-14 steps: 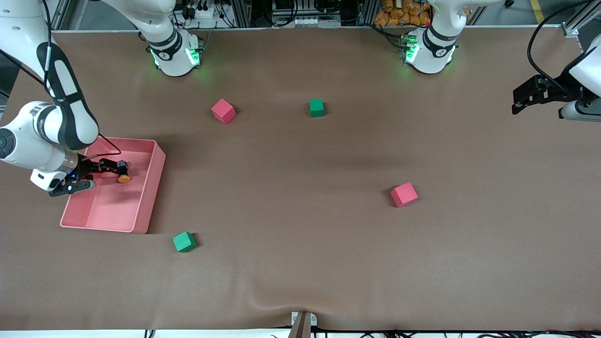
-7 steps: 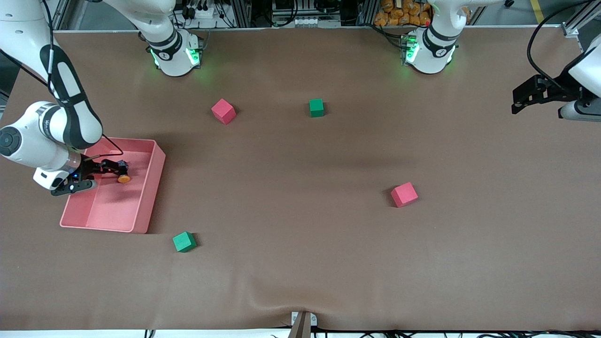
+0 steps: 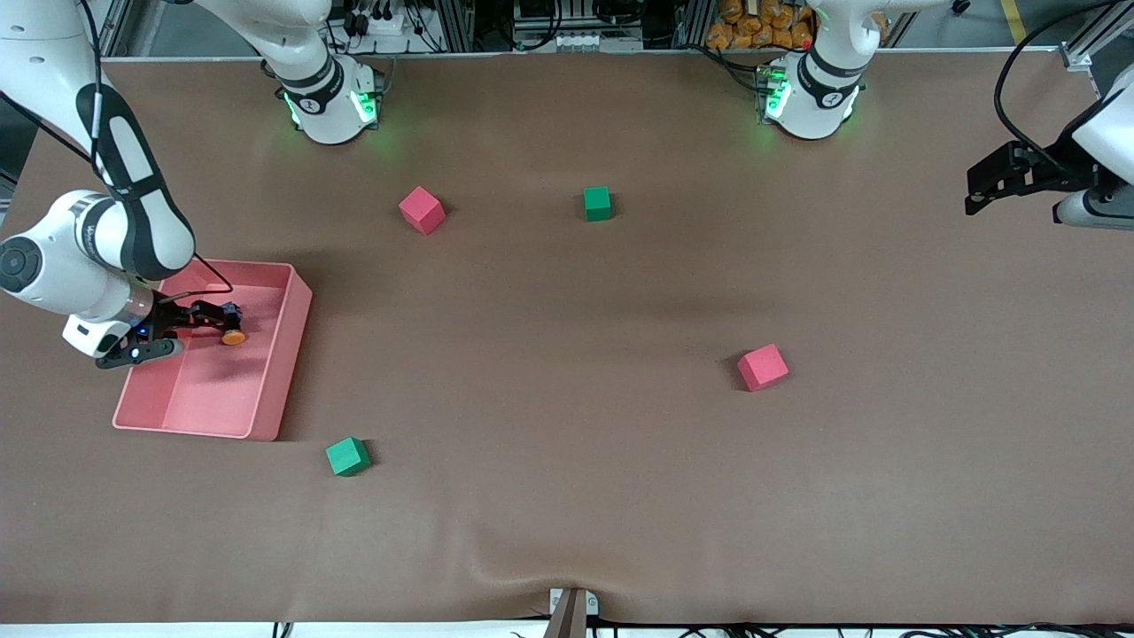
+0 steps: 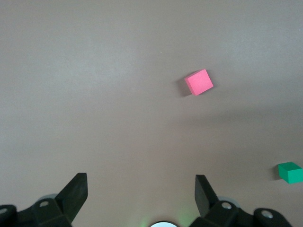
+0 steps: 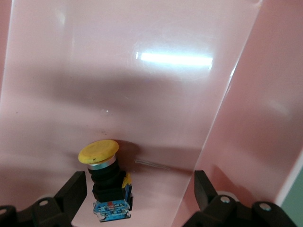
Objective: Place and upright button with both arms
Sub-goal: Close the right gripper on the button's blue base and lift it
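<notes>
From the front, the button [image 3: 232, 325] is only a dark speck with an orange tip inside the pink tray [image 3: 292, 341], at the right arm's end of the table. The right wrist view shows more: a round yellow-orange cap, a black ribbed barrel and a blue-and-red base, lying on the tray's glossy plastic floor just beside one spread finger [image 5: 73, 191]. The right gripper [image 5: 137, 198] is down in the tray with its jaws apart, pinching nothing. The left gripper [image 4: 141, 191] waits, jaws spread, over matte brown cloth at the left arm's end, its own view showing a red cube [image 4: 199, 82] and a green cube [image 4: 290, 172], both blocky and dull.
</notes>
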Motion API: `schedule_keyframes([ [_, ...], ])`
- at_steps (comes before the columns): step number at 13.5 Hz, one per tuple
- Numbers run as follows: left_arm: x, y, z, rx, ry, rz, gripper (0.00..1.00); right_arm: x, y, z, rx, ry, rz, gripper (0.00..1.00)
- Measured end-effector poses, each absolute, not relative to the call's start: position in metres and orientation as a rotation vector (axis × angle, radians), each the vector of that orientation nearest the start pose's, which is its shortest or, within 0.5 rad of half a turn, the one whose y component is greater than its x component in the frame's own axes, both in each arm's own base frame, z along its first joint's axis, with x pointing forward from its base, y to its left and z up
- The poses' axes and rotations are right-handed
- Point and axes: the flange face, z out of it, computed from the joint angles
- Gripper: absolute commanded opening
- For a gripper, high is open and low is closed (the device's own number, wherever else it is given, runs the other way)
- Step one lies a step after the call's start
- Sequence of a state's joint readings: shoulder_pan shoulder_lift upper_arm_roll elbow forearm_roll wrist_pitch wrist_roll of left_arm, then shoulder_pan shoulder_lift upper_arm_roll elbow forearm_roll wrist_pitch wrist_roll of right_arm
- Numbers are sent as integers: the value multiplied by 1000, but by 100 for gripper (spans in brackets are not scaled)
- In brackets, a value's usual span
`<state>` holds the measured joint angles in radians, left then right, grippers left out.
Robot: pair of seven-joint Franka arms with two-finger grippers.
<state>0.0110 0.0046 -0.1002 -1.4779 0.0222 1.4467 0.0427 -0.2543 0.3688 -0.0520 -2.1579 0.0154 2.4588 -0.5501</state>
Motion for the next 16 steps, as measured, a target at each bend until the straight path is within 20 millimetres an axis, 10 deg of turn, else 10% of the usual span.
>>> schedule_keyframes([
  [16,541,-46,654,-3112,202,67,100,506,-157,186,-3070,-319,204,100],
])
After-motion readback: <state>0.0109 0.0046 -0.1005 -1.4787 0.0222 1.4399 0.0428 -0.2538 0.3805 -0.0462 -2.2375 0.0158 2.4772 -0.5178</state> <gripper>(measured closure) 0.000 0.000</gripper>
